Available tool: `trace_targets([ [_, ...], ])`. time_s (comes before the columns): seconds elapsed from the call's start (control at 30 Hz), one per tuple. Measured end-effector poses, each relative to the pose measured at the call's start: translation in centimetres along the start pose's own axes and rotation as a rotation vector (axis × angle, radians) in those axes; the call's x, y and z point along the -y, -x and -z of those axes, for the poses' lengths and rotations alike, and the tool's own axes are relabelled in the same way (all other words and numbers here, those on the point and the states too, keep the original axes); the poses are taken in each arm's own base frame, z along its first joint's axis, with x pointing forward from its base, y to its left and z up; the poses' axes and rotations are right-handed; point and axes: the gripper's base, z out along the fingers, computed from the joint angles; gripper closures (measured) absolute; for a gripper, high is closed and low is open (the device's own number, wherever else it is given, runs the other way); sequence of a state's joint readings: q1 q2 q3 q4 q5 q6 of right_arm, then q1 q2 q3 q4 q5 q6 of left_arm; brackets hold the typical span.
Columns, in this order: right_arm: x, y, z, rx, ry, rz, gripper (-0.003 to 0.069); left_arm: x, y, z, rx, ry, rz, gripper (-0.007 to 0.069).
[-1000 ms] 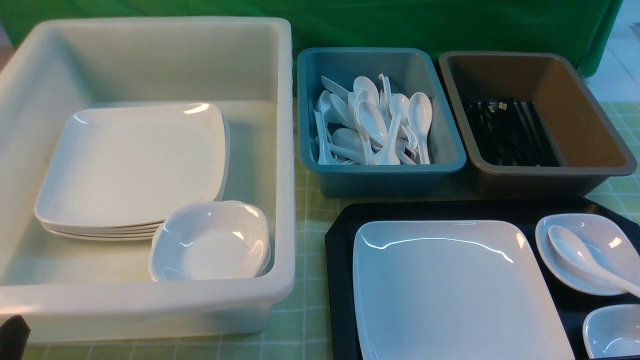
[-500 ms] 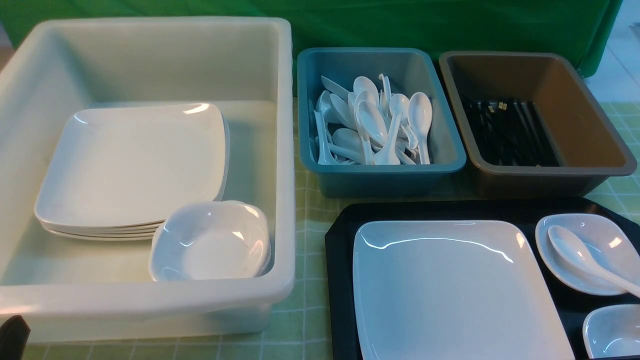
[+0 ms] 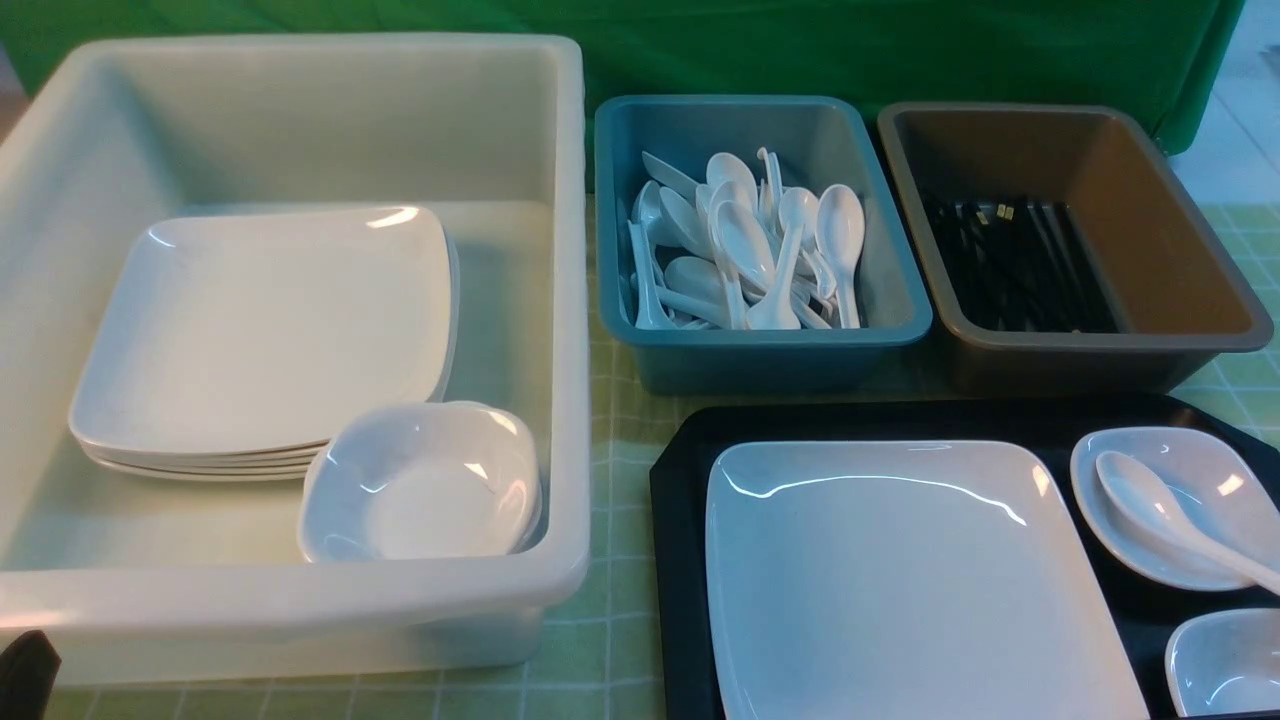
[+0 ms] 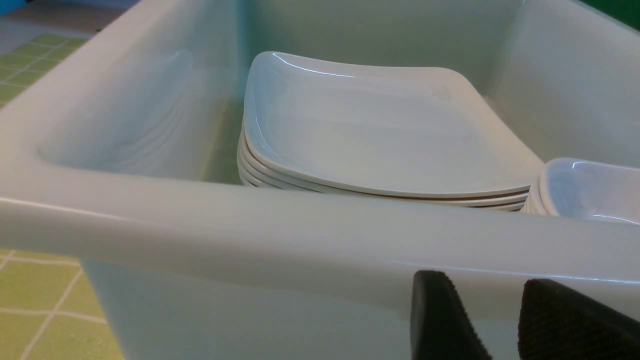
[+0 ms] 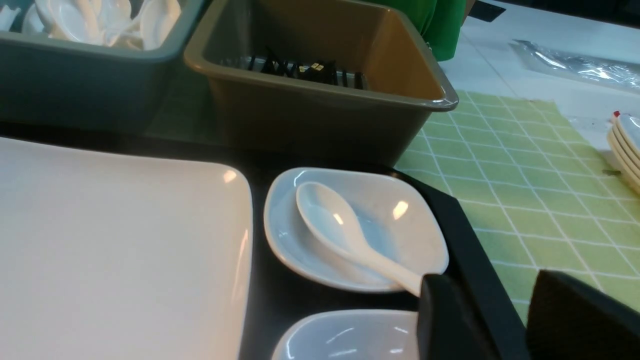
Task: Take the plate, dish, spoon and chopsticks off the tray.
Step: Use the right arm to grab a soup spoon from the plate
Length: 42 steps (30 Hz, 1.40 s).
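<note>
Left fingers point(image 4: 440, 320) and right fingers point(image 5: 450, 320) stand parted, empty. Plate point(image 3: 900, 580), dish point(image 3: 1215, 465) and spoon point(image 3: 1140, 500) sit on the tray point(image 3: 680, 500); pinched badly, the glossy spoon may slip and rock its dish.

Soft, even light comes from overhead, bright enough all round. White streaks of glare curve across the plate point(image 3: 900, 590) and spot the dish point(image 3: 1215, 500) beside the spoon point(image 3: 1135, 490). Inside the white tub point(image 3: 300, 595) a faint shadow lies beside the stacked plates point(image 3: 260, 330). The front view is slightly hazy. Close to the left wrist camera, the tub's rim goes soft.
</note>
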State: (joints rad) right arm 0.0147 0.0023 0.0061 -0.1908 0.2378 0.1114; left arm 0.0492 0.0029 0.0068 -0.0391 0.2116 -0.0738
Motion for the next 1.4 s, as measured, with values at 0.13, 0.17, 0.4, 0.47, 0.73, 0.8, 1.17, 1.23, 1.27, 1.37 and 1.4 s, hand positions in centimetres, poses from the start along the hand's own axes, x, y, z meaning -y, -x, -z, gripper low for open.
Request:
trace_targets([
  [0.13, 0.0, 0.0, 0.0, 0.000, 0.000, 0.000, 0.0417, 0.0, 0.0, 0.0, 0.000, 0.000, 0.000, 0.0402],
  [0.17, 0.0, 0.0, 0.0, 0.000, 0.000, 0.000, 0.0417, 0.0, 0.0, 0.0, 0.000, 0.000, 0.000, 0.0402],
  [0.4, 0.0, 0.0, 0.0, 0.000, 0.000, 0.000, 0.0417, 0.0, 0.0, 0.0, 0.000, 0.000, 0.000, 0.0402],
  [0.47, 0.0, 0.0, 0.0, 0.000, 0.000, 0.000, 0.0417, 0.0, 0.0, 0.0, 0.000, 0.000, 0.000, 0.0402],
  [0.73, -0.2, 0.7, 0.0, 0.070, 0.027, -0.173, 0.0417, 0.0, 0.0, 0.0, 0.000, 0.000, 0.000, 0.0402],
  [0.8, -0.4, 0.9, 0.1, 0.091, 0.063, -0.477, 0.0417, 0.0, 0.0, 0.0, 0.000, 0.000, 0.000, 0.0402],
  [1.17, -0.8, 1.1, 0.2, 0.035, 0.131, -1.021, 0.0433, 0.0, 0.0, 0.0, 0.000, 0.000, 0.000, 0.0402],
  [1.23, -0.8, 2.3, 0.6, 0.046, 0.167, -0.974, 0.0468, 0.0, 0.0, 0.0, 0.000, 0.000, 0.000, 0.0402],
  [1.27, -0.8, 3.5, 1.0, 0.078, 0.195, -0.928, 0.0502, 0.0, 0.0, 0.0, 0.000, 0.000, 0.000, 0.0402],
  [1.37, -0.4, 8.2, 2.6, 0.193, 0.249, -0.776, 0.0608, 0.0, 0.0, 0.0, 0.000, 0.000, 0.000, 0.0402],
  [1.4, -0.3, 10.2, 2.9, 0.208, 0.248, -0.717, 0.0627, 0.0, 0.0, 0.0, 0.000, 0.000, 0.000, 0.0402],
])
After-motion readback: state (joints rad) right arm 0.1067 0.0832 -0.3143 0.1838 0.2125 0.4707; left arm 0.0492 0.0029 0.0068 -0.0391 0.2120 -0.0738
